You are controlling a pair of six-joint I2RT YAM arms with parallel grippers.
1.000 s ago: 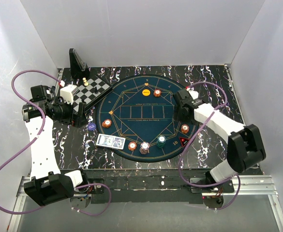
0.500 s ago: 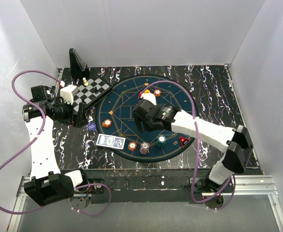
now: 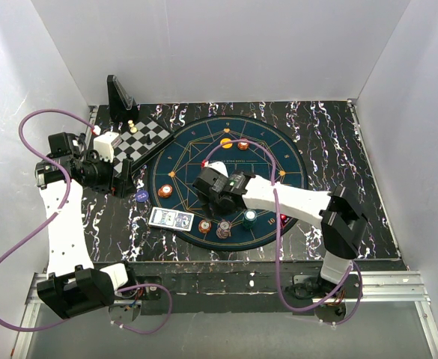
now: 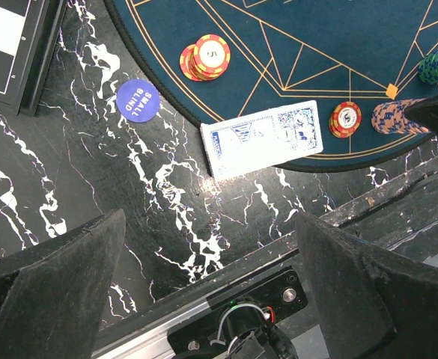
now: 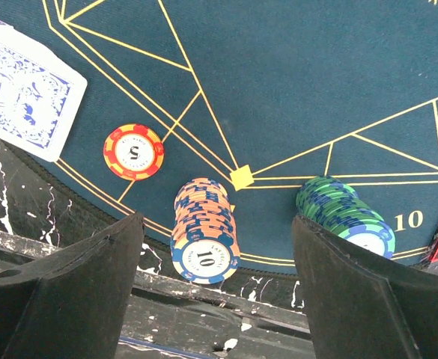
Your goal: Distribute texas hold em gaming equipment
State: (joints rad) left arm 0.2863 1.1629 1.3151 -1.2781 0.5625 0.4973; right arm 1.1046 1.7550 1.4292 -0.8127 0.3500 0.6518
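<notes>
Chips | orange stack directly beneath right gripper | jaws spread wide, empty

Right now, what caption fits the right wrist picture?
Open gripper framing an orange chip stack, a green stack, one red chip and blue-backed cards.

Card deck cropped (left edge)

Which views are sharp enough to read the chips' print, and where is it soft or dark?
Right wrist: the 10 on the orange-and-blue chip stack reads sharply; the near fingers look dark, with little detail. Left wrist: SMALL BLIND on the blue marker is legible. Top external: evenly lit, chip print too small.
</notes>
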